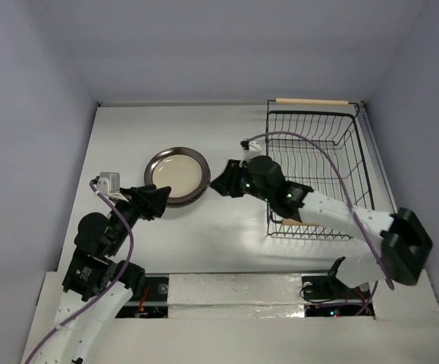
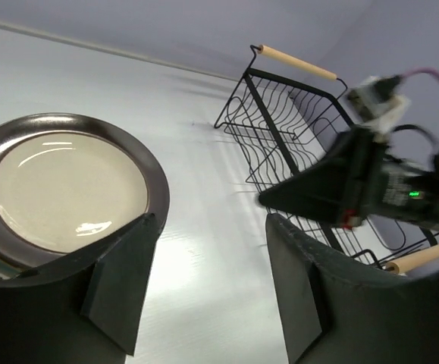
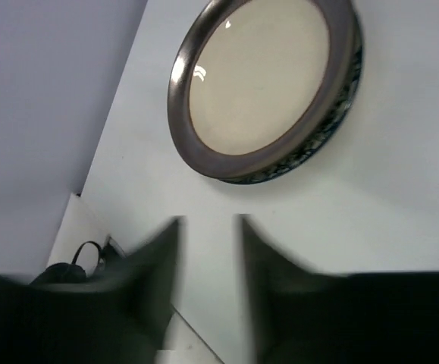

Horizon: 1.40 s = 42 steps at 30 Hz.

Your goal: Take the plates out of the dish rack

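A brown-rimmed cream plate (image 1: 177, 172) lies flat on top of a stack on the white table, left of centre. It also shows in the left wrist view (image 2: 67, 186) and the right wrist view (image 3: 257, 76), where a dark floral rim (image 3: 333, 125) peeks out beneath it. The black wire dish rack (image 1: 310, 113) stands at the right and holds no plates; it also shows in the left wrist view (image 2: 280, 121). My left gripper (image 1: 161, 203) (image 2: 212, 220) is open and empty at the stack's near-left edge. My right gripper (image 1: 221, 180) (image 3: 210, 221) is open and empty between the stack and the rack.
Lilac walls close in the table on the left, back and right. A purple cable (image 1: 333, 163) arcs from the right arm over the rack. The rack's wooden handles sit at its far end (image 1: 312, 101) and near end (image 1: 302, 222).
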Each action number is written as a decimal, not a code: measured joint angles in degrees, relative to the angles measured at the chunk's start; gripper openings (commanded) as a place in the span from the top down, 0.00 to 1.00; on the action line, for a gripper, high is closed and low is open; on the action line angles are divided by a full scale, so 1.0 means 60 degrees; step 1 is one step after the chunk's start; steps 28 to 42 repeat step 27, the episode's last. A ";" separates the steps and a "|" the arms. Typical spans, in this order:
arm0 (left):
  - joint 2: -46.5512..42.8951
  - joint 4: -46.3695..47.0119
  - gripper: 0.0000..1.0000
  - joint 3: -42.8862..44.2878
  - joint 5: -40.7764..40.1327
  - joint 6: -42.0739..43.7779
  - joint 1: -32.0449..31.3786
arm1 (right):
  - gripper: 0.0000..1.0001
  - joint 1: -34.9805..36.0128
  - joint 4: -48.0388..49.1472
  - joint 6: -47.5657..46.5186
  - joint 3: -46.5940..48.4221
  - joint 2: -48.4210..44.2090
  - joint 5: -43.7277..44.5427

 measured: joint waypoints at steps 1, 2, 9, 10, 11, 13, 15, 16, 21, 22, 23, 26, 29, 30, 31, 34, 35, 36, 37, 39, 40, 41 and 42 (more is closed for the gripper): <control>-0.0004 -0.0015 0.40 0.0000 0.0004 0.0007 0.0000 | 0.92 0.0000 -0.0127 -0.0095 -0.0251 -0.0514 0.0266; -0.0007 -0.0029 0.37 0.0000 -0.0004 0.0007 0.0000 | 1.00 0.0000 -0.0295 -0.0233 -0.0495 -0.1111 0.0514; -0.0146 -0.0106 0.22 0.0131 -0.0193 0.0040 0.0000 | 0.74 -0.0004 -0.0900 -0.1341 -0.1220 -0.6532 0.2656; -0.0146 -0.0117 0.21 0.0200 -0.0229 0.0047 0.0000 | 0.67 0.0000 -0.0951 -0.1523 -0.1231 -0.7275 0.3085; -0.0146 -0.0120 0.21 0.0284 -0.0280 0.0058 0.0000 | 0.55 0.0000 -0.1013 -0.1683 -0.1246 -0.8000 0.3483; -0.0142 -0.0117 0.21 0.0474 -0.0375 0.0095 0.0000 | 0.15 0.0000 -0.1104 -0.1872 -0.1406 -0.9628 0.4441; -0.0131 -0.0091 0.20 0.0674 -0.0441 0.0146 0.0000 | 0.00 -0.0015 -0.1191 -0.2025 -0.1727 -1.0856 0.5322; -0.0120 -0.0080 0.20 0.0758 -0.0484 0.0168 0.0000 | 0.00 -0.0011 -0.1271 -0.2047 -0.1934 -1.1362 0.5745; 0.0040 0.0040 0.21 0.0911 -0.0597 0.0204 0.0000 | 0.00 -0.0011 -0.1872 -0.1945 -0.3187 -1.2626 0.6907; 0.0073 0.0051 0.20 0.0907 -0.0594 0.0193 0.0000 | 0.00 -0.0011 -0.2022 -0.1927 -0.3351 -1.2644 0.6961; 0.0109 0.0058 0.20 0.0903 -0.0594 0.0182 0.0000 | 0.00 -0.0011 -0.2186 -0.1905 -0.3486 -1.2626 0.6998; 0.0164 0.0069 0.21 0.0889 -0.0568 0.0157 0.0000 | 0.00 -0.0011 -0.2521 -0.1851 -0.3621 -1.2433 0.7027; 0.0178 0.0095 0.20 0.0878 -0.0535 0.0149 0.0000 | 0.00 -0.0011 -0.2535 -0.1847 -0.3621 -1.2346 0.7023; 0.0178 0.0095 0.20 0.0878 -0.0535 0.0149 0.0000 | 0.00 -0.0011 -0.2535 -0.1847 -0.3621 -1.2346 0.7023; 0.0178 0.0095 0.20 0.0878 -0.0535 0.0149 0.0000 | 0.00 -0.0011 -0.2535 -0.1847 -0.3621 -1.2346 0.7023; 0.0178 0.0095 0.20 0.0878 -0.0535 0.0149 0.0000 | 0.00 -0.0011 -0.2535 -0.1847 -0.3621 -1.2346 0.7023; 0.0178 0.0095 0.20 0.0878 -0.0535 0.0149 0.0000 | 0.00 -0.0011 -0.2535 -0.1847 -0.3621 -1.2346 0.7023; 0.0178 0.0095 0.20 0.0878 -0.0535 0.0149 0.0000 | 0.00 -0.0011 -0.2535 -0.1847 -0.3621 -1.2346 0.7023; 0.0178 0.0095 0.20 0.0878 -0.0535 0.0149 0.0000 | 0.00 -0.0011 -0.2535 -0.1847 -0.3621 -1.2346 0.7023; 0.0178 0.0095 0.20 0.0878 -0.0535 0.0149 0.0000 | 0.00 -0.0011 -0.2535 -0.1847 -0.3621 -1.2346 0.7023; 0.0178 0.0095 0.20 0.0878 -0.0535 0.0149 0.0000 | 0.00 -0.0011 -0.2535 -0.1847 -0.3621 -1.2346 0.7023; 0.0178 0.0095 0.20 0.0878 -0.0535 0.0149 0.0000 | 0.00 -0.0011 -0.2535 -0.1847 -0.3621 -1.2346 0.7023; 0.0178 0.0095 0.20 0.0878 -0.0535 0.0149 0.0000 | 0.00 -0.0011 -0.2535 -0.1847 -0.3621 -1.2346 0.7023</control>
